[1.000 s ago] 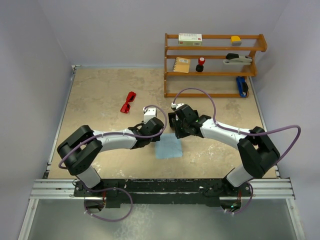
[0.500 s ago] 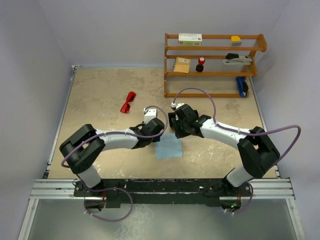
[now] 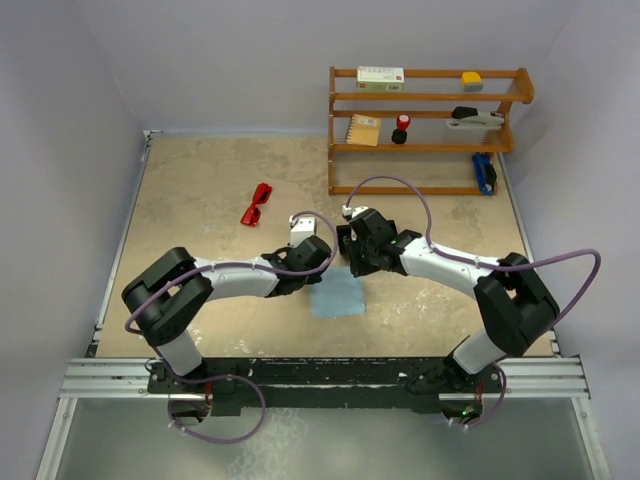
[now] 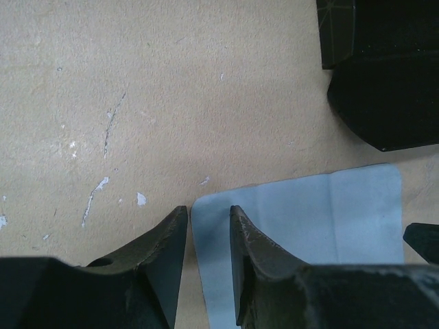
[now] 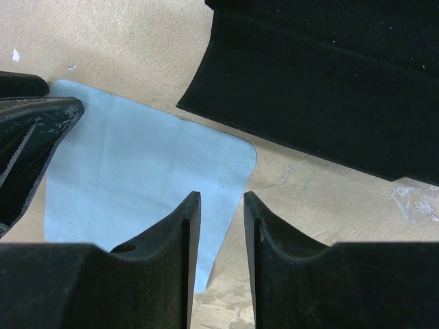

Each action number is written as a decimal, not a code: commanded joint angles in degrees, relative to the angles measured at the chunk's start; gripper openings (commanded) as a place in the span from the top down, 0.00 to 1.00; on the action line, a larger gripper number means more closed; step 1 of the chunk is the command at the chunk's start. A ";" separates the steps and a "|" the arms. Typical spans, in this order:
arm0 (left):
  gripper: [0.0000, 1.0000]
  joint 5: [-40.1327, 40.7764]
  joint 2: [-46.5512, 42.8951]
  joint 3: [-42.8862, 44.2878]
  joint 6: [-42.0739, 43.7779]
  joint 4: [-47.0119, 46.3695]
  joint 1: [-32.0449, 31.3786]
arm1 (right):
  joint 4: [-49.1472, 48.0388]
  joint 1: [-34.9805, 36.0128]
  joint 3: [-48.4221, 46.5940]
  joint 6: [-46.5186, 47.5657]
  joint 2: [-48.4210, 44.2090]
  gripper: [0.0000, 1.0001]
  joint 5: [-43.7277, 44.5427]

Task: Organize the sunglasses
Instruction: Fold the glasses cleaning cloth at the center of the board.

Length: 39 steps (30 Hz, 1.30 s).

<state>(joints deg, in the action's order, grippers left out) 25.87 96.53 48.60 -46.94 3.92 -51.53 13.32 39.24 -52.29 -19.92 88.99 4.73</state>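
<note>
**A:** Where are the sunglasses [image 3: 257,204] at this point?

**B:** Lying on the bare tabletop [image 3: 200,170], toward the far left and well apart from both arms. Nothing is touching them.

**A:** So what are the arms busy with?

**B:** The blue cloth [image 4: 309,226]. It lies flat near the middle, with a pincer over it from each side. The left pincer [image 4: 206,214] straddles a corner. One finger is above bare tabletop and the other above the blue, with the cloth's edge showing in the gap.

**A:** Is it gripping the cloth?

**B:** Not that I can see. The gap is narrow, but the cloth lies flat inside it, neither pinched nor lifted. I'd call that pincer slightly open and empty. It seems lined up so that closing would catch the edge.

**A:** And the right pincer [image 5: 221,200]?

**B:** Much the same on the opposite side. It has a narrow gap with nothing in it and sits over the cloth's edge near a rounded corner. The black case [image 5: 329,82] lies just beyond, close beside the cloth.

**A:** Why start with the cloth and not the glasses?

**B:** This is only my reading. Cloth and case belong with the glasses, and having a pincer at each side suggests lifting or folding the cloth rather than bunching it.

**A:** Any worry?

**B:** Thin fabric lying flat on a hard surface gives little to bite on. I'd expect the fingers to have to reach right down to the tabletop, or the edge could slip out.
</note>
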 commanded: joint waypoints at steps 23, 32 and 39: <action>0.87 -0.55 0.86 0.74 -0.96 -0.10 -0.77 | -1.22 -0.30 -0.01 -0.11 0.92 0.65 -0.47; 1.00 -0.42 0.88 1.14 -0.37 0.17 -0.72 | -1.28 -0.29 -0.17 -0.19 1.19 0.65 -0.20; 1.00 0.00 0.30 1.17 0.44 0.93 -0.77 | -1.96 -0.32 0.00 -0.54 2.00 0.65 0.30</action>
<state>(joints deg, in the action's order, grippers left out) 25.58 96.75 48.60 -47.35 4.01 -51.94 12.88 39.22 -52.27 -19.99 90.06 4.78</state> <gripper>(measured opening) 0.003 0.347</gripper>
